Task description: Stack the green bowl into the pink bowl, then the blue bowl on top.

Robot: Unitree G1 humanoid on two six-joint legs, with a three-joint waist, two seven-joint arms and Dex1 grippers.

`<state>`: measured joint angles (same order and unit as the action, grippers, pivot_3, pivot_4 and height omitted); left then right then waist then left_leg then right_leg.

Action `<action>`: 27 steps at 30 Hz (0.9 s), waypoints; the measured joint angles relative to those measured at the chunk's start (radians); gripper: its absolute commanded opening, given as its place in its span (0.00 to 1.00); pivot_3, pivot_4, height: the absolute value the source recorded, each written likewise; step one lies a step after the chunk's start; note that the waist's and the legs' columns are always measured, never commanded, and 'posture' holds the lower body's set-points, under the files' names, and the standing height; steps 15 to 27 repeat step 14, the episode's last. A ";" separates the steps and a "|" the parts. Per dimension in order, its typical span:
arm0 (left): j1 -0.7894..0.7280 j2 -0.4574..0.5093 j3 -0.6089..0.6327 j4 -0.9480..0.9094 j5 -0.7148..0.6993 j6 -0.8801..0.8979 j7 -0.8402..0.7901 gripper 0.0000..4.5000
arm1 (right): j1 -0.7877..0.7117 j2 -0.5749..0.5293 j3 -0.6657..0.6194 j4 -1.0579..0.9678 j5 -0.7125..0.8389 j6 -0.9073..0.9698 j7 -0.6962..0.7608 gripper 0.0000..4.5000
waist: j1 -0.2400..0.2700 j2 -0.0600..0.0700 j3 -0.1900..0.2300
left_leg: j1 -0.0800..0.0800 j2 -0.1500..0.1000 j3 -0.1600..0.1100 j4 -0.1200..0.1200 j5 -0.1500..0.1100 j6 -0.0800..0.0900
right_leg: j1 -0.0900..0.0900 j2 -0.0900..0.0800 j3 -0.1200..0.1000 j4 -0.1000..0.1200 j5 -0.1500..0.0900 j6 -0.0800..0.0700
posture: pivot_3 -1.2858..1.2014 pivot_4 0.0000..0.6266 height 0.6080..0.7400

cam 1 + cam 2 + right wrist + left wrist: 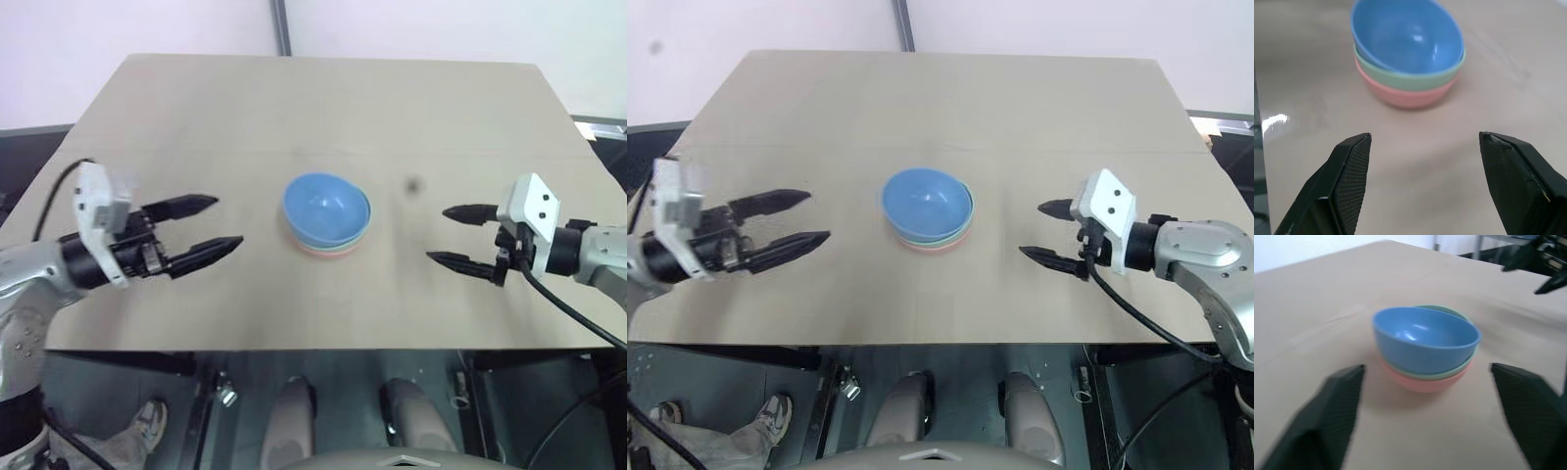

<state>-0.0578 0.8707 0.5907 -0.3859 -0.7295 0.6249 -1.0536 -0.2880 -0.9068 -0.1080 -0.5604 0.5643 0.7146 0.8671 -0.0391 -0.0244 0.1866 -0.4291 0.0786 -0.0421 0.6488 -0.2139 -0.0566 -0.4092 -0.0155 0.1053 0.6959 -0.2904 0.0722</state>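
At the tabletop's (pixel 470 108) centre the blue bowl (pixel 326 208) sat nested in the green bowl (pixel 1409 78) and pink bowl (pixel 1406 96). Left gripper (pixel 208 223) at nine o'clock and right gripper (pixel 458 235) at three o'clock stood released and empty; stacking looked done, only retreat remaining

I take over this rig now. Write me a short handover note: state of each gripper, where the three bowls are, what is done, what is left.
Left gripper: jaws open, holding nothing, on the stack's left side and apart from it.
Right gripper: jaws open, holding nothing, on the stack's right side and apart from it.
Bowls: one stack near the middle of the table. Pink bowl at the bottom, green bowl inside it, blue bowl on top, sitting slightly tilted.
Done: both stacking steps appear complete.
Left: probably nothing; perhaps check that the blue bowl sits level.
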 measured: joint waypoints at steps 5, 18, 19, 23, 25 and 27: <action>0.096 -0.085 0.038 0.019 0.049 -0.137 0.031 0.98 | 0.058 -0.013 -0.072 0.034 0.002 -0.018 0.016 0.86 | -0.001 -0.001 0.000 | 0.000 0.000 0.000 0.000 0.000 0.000 | 0.000 0.000 0.000 -0.001 0.000 0.000 | 0.52 0.24 1.00; 0.242 -0.075 0.071 0.100 0.066 -0.223 -0.058 0.98 | 0.195 -0.029 -0.266 0.024 0.082 0.001 0.041 0.86 | -0.001 -0.001 -0.001 | 0.001 0.000 0.000 0.000 0.000 0.000 | 0.001 0.000 0.000 0.000 0.000 0.000 | 0.52 0.24 1.00; 0.242 -0.075 0.071 0.100 0.066 -0.223 -0.058 0.98 | 0.195 -0.029 -0.266 0.024 0.082 0.001 0.041 0.86 | -0.001 -0.001 -0.001 | 0.001 0.000 0.000 0.000 0.000 0.000 | 0.001 0.000 0.000 0.000 0.000 0.000 | 0.52 0.24 1.00; 0.242 -0.075 0.071 0.100 0.066 -0.223 -0.058 0.98 | 0.195 -0.029 -0.266 0.024 0.082 0.001 0.041 0.86 | -0.001 -0.001 -0.001 | 0.001 0.000 0.000 0.000 0.000 0.000 | 0.001 0.000 0.000 0.000 0.000 0.000 | 0.52 0.24 1.00; 0.242 -0.075 0.071 0.100 0.066 -0.223 -0.058 0.98 | 0.195 -0.029 -0.266 0.024 0.082 0.001 0.041 0.86 | -0.001 -0.001 -0.001 | 0.001 0.000 0.000 0.000 0.000 0.000 | 0.001 0.000 0.000 0.000 0.000 0.000 | 0.52 0.24 1.00; 0.242 -0.075 0.071 0.100 0.066 -0.223 -0.058 0.98 | 0.195 -0.029 -0.266 0.024 0.082 0.001 0.041 0.86 | -0.001 -0.001 -0.001 | 0.001 0.000 0.000 0.000 0.000 0.000 | 0.001 0.000 0.000 0.000 0.000 0.000 | 0.52 0.24 1.00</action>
